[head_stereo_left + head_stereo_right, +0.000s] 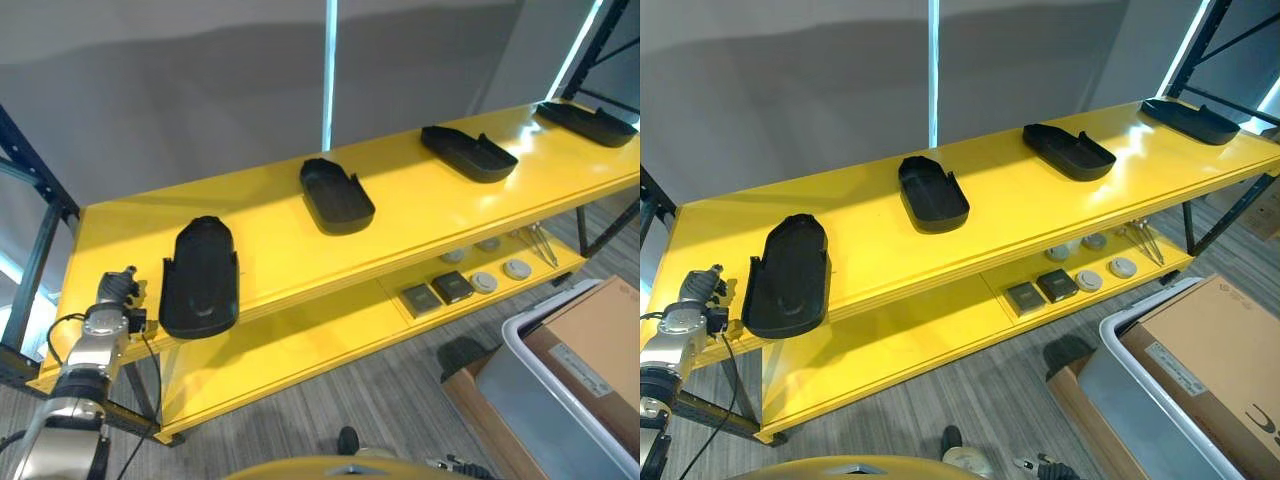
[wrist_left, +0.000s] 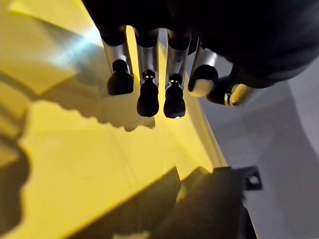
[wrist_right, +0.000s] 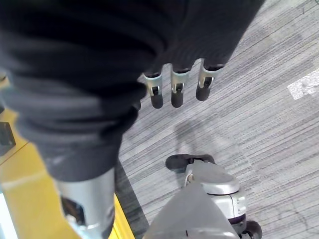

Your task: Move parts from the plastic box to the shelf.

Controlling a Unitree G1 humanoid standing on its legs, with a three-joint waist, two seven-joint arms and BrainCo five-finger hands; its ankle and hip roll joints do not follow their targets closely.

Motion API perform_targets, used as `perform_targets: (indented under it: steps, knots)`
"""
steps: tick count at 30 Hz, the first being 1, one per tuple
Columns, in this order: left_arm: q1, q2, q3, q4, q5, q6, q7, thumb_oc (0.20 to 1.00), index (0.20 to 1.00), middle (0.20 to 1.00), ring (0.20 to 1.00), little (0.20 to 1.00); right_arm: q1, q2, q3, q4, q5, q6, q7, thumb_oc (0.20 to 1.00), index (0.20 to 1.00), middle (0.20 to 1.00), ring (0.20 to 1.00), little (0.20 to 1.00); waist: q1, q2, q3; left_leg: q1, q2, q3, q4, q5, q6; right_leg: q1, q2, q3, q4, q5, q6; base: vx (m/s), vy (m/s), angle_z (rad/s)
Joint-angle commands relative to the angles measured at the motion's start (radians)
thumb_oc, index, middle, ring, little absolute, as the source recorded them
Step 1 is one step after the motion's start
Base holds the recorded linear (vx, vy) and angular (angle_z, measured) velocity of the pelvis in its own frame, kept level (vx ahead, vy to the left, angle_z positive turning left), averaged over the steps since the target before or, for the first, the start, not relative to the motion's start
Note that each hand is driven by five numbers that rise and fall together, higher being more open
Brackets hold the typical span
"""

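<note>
Left eye view: left hand [image 1: 118, 288] empty, fingers relaxed, just beside black part [image 1: 200, 278] on shelf [image 1: 270, 240].

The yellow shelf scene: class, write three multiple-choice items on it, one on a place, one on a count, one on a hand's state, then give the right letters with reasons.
1. Where is the robot's left hand?
A. at the left end of the top shelf, beside the nearest black part
B. inside the plastic box
C. on the lower shelf

2. How many black parts lie on the top shelf?
A. two
B. four
C. six

3. What is the right hand doing?
A. gripping a black part
B. holding a cardboard carton
C. hanging open and empty above the floor

Answers: 1 A, the eye views show it next to that part. 2 B, four lie spaced along the board. 3 C, its wrist view shows straight fingers over carpet.
</note>
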Motion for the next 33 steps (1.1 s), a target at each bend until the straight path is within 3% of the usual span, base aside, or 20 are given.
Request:
perform_targets:
  steps: [1, 2, 3, 4, 10, 12, 14, 15, 17, 19, 20, 22, 25, 28, 29, 30, 33]
  knots:
    - [-0.113, 0.045, 0.024, -0.073, -0.070, -0.190, 0.021, 0.347, 0.347, 0.347, 0.347, 0.347, -0.012, -0.015, 0.048, 0.013, -0.026, -0.017, 0.022, 1.000, 1.000, 1.000, 1.000, 1.000, -0.001, -0.018, 0.021, -0.058, -0.001, 0.045, 0.011, 0.018, 0.008, 0.058, -0.054, 0.018, 0.035, -0.091, 0.096, 0.03, -0.004, 0.00]
    - [-0.109, 0.040, 0.039, -0.152, -0.065, -0.244, 0.063, 0.940, 0.940, 0.940, 0.940, 0.940, -0.010, -0.009, 0.048, 0.011, -0.022, -0.022, 0.019, 1.000, 1.000, 1.000, 1.000, 1.000, 0.004, -0.019, 0.024, -0.056, -0.002, 0.041, 0.011, 0.016, 0.010, 0.061, -0.055, 0.016, 0.035, -0.092, 0.093, 0.00, 0.000, 0.00]
    - [-0.104, 0.039, 0.049, -0.195, -0.063, -0.270, 0.088, 1.000, 1.000, 1.000, 1.000, 1.000, -0.010, -0.007, 0.046, 0.013, -0.018, -0.025, 0.019, 1.000, 1.000, 1.000, 1.000, 1.000, 0.008, -0.020, 0.024, -0.055, -0.003, 0.039, 0.011, 0.015, 0.010, 0.064, -0.056, 0.013, 0.033, -0.093, 0.092, 0.05, -0.011, 0.01]
    - [-0.079, 0.042, 0.091, -0.342, -0.047, -0.300, 0.135, 1.000, 1.000, 1.000, 1.000, 1.000, -0.007, 0.004, 0.040, 0.021, -0.008, -0.032, 0.015, 1.000, 1.000, 1.000, 1.000, 1.000, 0.023, -0.023, 0.024, -0.052, -0.005, 0.029, 0.013, 0.012, 0.011, 0.073, -0.057, 0.008, 0.031, -0.095, 0.090, 0.04, -0.011, 0.01]
    - [-0.014, 0.052, 0.172, -0.652, 0.079, -0.326, 0.131, 1.000, 1.000, 1.000, 1.000, 1.000, -0.001, 0.032, 0.023, 0.037, -0.009, -0.043, 0.011, 1.000, 1.000, 1.000, 1.000, 1.000, 0.054, -0.030, 0.019, -0.051, -0.009, 0.013, 0.010, 0.006, 0.010, 0.086, -0.059, -0.008, 0.029, -0.102, 0.085, 0.03, -0.010, 0.04]
    - [0.010, 0.059, 0.187, -0.719, 0.038, -0.305, 0.007, 1.000, 1.000, 1.000, 1.000, 1.000, 0.005, 0.037, 0.016, 0.037, -0.015, -0.047, 0.009, 1.000, 1.000, 1.000, 1.000, 1.000, 0.061, -0.029, 0.016, -0.053, -0.009, 0.010, 0.010, 0.005, 0.009, 0.086, -0.059, -0.010, 0.029, -0.104, 0.085, 0.01, 0.000, 0.02]
    - [0.035, 0.066, 0.172, -0.825, -0.061, -0.232, -0.239, 1.000, 1.000, 1.000, 1.000, 1.000, 0.010, 0.040, -0.002, 0.036, -0.024, -0.051, 0.013, 1.000, 1.000, 1.000, 1.000, 1.000, 0.070, -0.027, 0.016, -0.055, -0.010, 0.010, 0.009, 0.005, 0.008, 0.086, -0.059, -0.014, 0.025, -0.102, 0.087, 0.00, 0.005, 0.04]
    - [0.044, 0.065, 0.169, -0.855, -0.093, -0.204, -0.290, 1.000, 1.000, 1.000, 1.000, 1.000, 0.011, 0.040, -0.006, 0.037, -0.025, -0.053, 0.014, 1.000, 1.000, 1.000, 1.000, 1.000, 0.073, -0.026, 0.016, -0.056, -0.011, 0.010, 0.009, 0.004, 0.008, 0.087, -0.060, -0.016, 0.024, -0.101, 0.088, -0.01, 0.012, 0.04]
    - [0.090, 0.056, 0.157, -0.948, -0.216, -0.106, -0.522, 1.000, 1.000, 1.000, 1.000, 1.000, 0.021, 0.040, -0.023, 0.029, -0.038, -0.059, 0.021, 1.000, 1.000, 1.000, 1.000, 1.000, 0.082, -0.020, 0.017, -0.059, -0.014, 0.010, 0.008, 0.006, 0.007, 0.085, -0.063, -0.021, 0.023, -0.098, 0.093, -0.01, 0.028, 0.03]
    - [0.113, 0.051, 0.146, -0.965, -0.237, -0.040, -0.680, 1.000, 1.000, 1.000, 1.000, 1.000, 0.026, 0.040, -0.030, 0.019, -0.052, -0.054, 0.023, 1.000, 1.000, 1.000, 1.000, 1.000, 0.084, -0.017, 0.017, -0.062, -0.016, 0.010, 0.008, 0.007, 0.008, 0.083, -0.063, -0.020, 0.023, -0.095, 0.095, -0.01, 0.031, -0.02]
    - [0.128, 0.052, 0.113, -0.972, -0.278, 0.020, -0.816, 1.000, 1.000, 1.000, 1.000, 1.000, 0.025, 0.038, -0.033, 0.021, -0.057, -0.053, 0.025, 1.000, 1.000, 1.000, 1.000, 1.000, 0.086, -0.015, 0.017, -0.063, -0.017, 0.011, 0.007, 0.008, 0.009, 0.080, -0.064, -0.019, 0.024, -0.092, 0.097, -0.01, 0.031, -0.02]
    - [0.151, 0.029, 0.060, -0.989, -0.390, 0.133, -0.923, 1.000, 1.000, 1.000, 1.000, 1.000, 0.018, 0.030, -0.031, 0.029, -0.056, -0.054, 0.030, 1.000, 1.000, 1.000, 1.000, 1.000, 0.090, -0.011, 0.018, -0.067, -0.019, 0.009, 0.007, 0.010, 0.009, 0.077, -0.067, -0.018, 0.025, -0.089, 0.099, -0.01, 0.034, 0.01]
    - [0.191, -0.003, -0.015, -0.976, -0.512, 0.232, -1.051, 1.000, 1.000, 1.000, 1.000, 1.000, 0.012, 0.022, -0.021, 0.032, -0.068, -0.054, 0.038, 1.000, 1.000, 1.000, 1.000, 1.000, 0.089, -0.005, 0.018, -0.069, -0.021, 0.013, 0.006, 0.010, 0.012, 0.072, -0.070, -0.016, 0.023, -0.084, 0.102, -0.01, 0.036, 0.00]
    - [0.246, -0.028, -0.109, -0.951, -0.594, 0.231, -1.146, 1.000, 1.000, 1.000, 1.000, 1.000, -0.001, 0.010, 0.012, 0.036, -0.059, -0.059, 0.048, 1.000, 1.000, 1.000, 1.000, 1.000, 0.090, -0.003, 0.023, -0.075, -0.023, 0.012, 0.005, 0.010, 0.016, 0.062, -0.074, -0.014, 0.026, -0.083, 0.104, -0.05, 0.031, 0.00]
    - [0.264, -0.033, -0.134, -0.943, -0.610, 0.205, -1.176, 0.912, 0.912, 0.912, 0.912, 0.912, -0.006, 0.009, 0.027, 0.038, -0.053, -0.063, 0.050, 1.000, 1.000, 1.000, 1.000, 1.000, 0.091, -0.003, 0.026, -0.078, -0.024, 0.010, 0.005, 0.010, 0.017, 0.060, -0.076, -0.015, 0.027, -0.081, 0.105, -0.06, 0.022, 0.00]
    - [0.278, -0.036, -0.149, -0.932, -0.642, 0.199, -1.193, 0.693, 0.693, 0.693, 0.693, 0.693, -0.009, 0.008, 0.036, 0.042, -0.051, -0.069, 0.053, 1.000, 1.000, 1.000, 1.000, 1.000, 0.093, -0.003, 0.029, -0.080, -0.024, 0.009, 0.006, 0.010, 0.017, 0.059, -0.078, -0.016, 0.027, -0.081, 0.105, -0.05, 0.021, 0.01]
    - [0.303, -0.062, -0.146, -0.895, -0.721, 0.212, -1.254, 0.200, 0.200, 0.200, 0.200, 0.200, -0.010, 0.004, 0.051, 0.042, -0.051, -0.078, 0.061, 1.000, 1.000, 1.000, 1.000, 1.000, 0.096, -0.005, 0.031, -0.080, -0.025, 0.009, 0.004, 0.009, 0.019, 0.059, -0.081, -0.020, 0.026, -0.081, 0.105, -0.03, 0.013, 0.04]
